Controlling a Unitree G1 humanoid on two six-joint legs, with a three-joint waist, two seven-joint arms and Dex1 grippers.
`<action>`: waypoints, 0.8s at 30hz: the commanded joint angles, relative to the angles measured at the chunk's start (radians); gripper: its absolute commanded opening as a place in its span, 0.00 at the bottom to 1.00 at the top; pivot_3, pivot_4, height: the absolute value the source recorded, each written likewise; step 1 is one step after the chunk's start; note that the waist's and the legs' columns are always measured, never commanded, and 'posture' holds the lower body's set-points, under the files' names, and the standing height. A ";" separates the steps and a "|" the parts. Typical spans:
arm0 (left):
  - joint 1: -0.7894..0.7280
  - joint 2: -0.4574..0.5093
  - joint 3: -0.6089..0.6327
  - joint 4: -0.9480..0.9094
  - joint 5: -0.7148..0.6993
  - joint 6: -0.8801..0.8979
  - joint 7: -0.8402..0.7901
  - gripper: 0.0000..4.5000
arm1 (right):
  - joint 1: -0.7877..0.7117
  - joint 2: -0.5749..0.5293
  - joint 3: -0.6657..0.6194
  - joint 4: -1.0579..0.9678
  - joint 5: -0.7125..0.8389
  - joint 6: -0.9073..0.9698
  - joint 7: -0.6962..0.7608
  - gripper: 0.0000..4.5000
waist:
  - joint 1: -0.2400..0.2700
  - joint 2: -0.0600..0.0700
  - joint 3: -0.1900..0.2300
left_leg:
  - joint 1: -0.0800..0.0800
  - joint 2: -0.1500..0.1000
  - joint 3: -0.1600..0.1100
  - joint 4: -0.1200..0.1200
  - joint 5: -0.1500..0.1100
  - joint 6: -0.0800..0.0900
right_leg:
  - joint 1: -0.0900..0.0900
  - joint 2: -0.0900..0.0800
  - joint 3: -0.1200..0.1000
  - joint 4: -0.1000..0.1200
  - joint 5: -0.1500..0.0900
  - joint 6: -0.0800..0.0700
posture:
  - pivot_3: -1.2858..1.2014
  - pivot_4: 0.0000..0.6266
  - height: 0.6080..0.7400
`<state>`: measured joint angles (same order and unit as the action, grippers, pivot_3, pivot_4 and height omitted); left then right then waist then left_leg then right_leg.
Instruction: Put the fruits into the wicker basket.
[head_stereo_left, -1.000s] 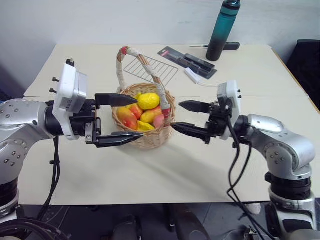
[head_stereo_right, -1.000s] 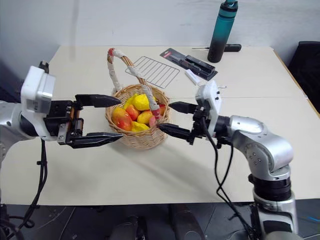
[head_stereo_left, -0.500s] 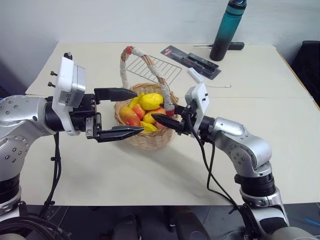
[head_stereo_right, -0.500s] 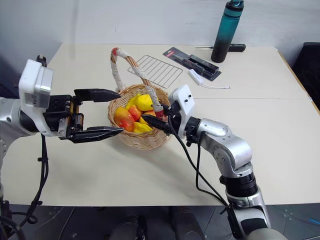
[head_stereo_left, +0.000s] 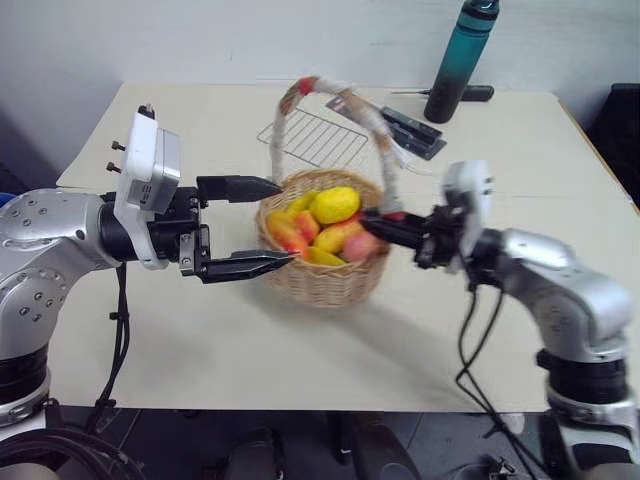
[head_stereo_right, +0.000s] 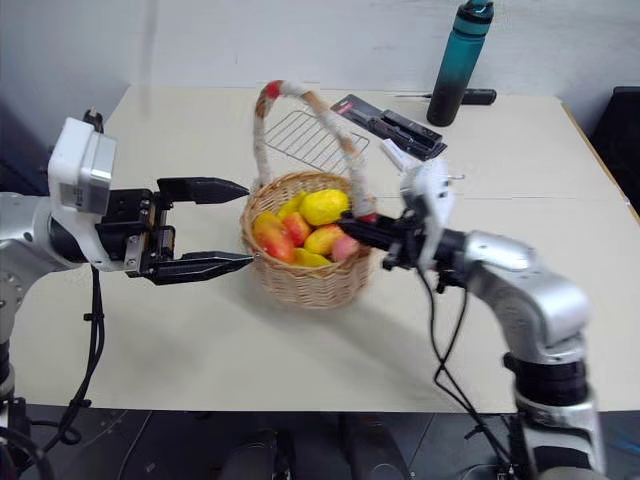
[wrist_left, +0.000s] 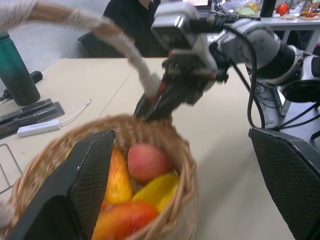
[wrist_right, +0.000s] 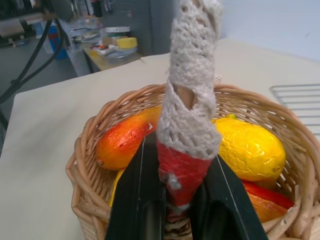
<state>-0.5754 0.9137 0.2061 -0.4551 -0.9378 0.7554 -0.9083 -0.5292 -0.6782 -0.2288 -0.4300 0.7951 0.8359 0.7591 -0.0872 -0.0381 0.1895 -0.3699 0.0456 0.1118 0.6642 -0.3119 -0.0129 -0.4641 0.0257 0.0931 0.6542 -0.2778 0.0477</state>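
Wicker basket (head_stereo_left: 322, 262) sits mid-tabletop (head_stereo_left: 300, 350), already loaded: yellow lemon (head_stereo_left: 335, 204) on top, pinkish peach (head_stereo_left: 359, 245) against the right wall, other fruits packed around them. Right tool (head_stereo_left: 384, 224) clenched on the base of the taped handle (head_stereo_left: 385, 186), pinching the red band just above the rim; wrist view confirms handle squeezed between both fingers (wrist_right: 135, 200). Left tool (head_stereo_left: 262, 224) released, jaws spread, hovering just left of the basket, one finger level with the rim, not touching.

Judged step: repositioning the filled basket by its handle. To do well: keep grip low on the handle, near the rim, so the basket slides rather than tips. Pull slowly and level; load sits high, lemon could roll out. Hold left tool clear of the wall, ready only to steady. Mind wire rack (head_stereo_left: 320, 140) and bottle (head_stereo_left: 457, 60) at the far side.
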 joint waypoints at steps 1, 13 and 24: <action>-0.013 -0.005 0.000 0.002 0.016 -0.029 -0.021 1.00 | 0.047 -0.143 -0.229 -0.001 0.105 0.033 0.072 0.05 | 0.004 0.000 0.000 | 0.000 0.000 0.000 0.000 0.000 0.001 | 0.000 0.000 0.000 0.000 0.000 0.000 | 0.52 0.24 1.00; -0.042 -0.060 -0.056 0.067 0.092 -0.086 -0.070 1.00 | 0.338 -0.228 -0.405 0.266 -0.068 -0.165 0.157 0.05 | -0.005 0.000 0.000 | 0.003 -0.001 0.003 0.001 -0.001 0.004 | 0.003 0.001 0.004 0.000 -0.001 0.002 | 0.52 0.24 1.00; -0.080 -0.066 -0.094 0.170 0.134 -0.100 -0.172 1.00 | 0.581 -0.312 -0.582 0.284 -0.053 -0.158 0.318 0.86 | 0.005 0.000 0.000 | 0.003 -0.002 0.002 0.001 0.002 0.003 | 0.003 0.000 0.004 0.001 0.000 0.002 | 0.52 0.24 1.00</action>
<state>-0.6343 0.8347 0.0994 -0.2878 -0.8103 0.6707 -1.0548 0.0248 -0.9364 -0.7112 -0.1410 0.7287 0.6671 1.0146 -0.0820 -0.0380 0.1899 -0.3672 0.0439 0.1138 0.6649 -0.3103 -0.0096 -0.4611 0.0258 0.0965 0.6548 -0.2779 0.0499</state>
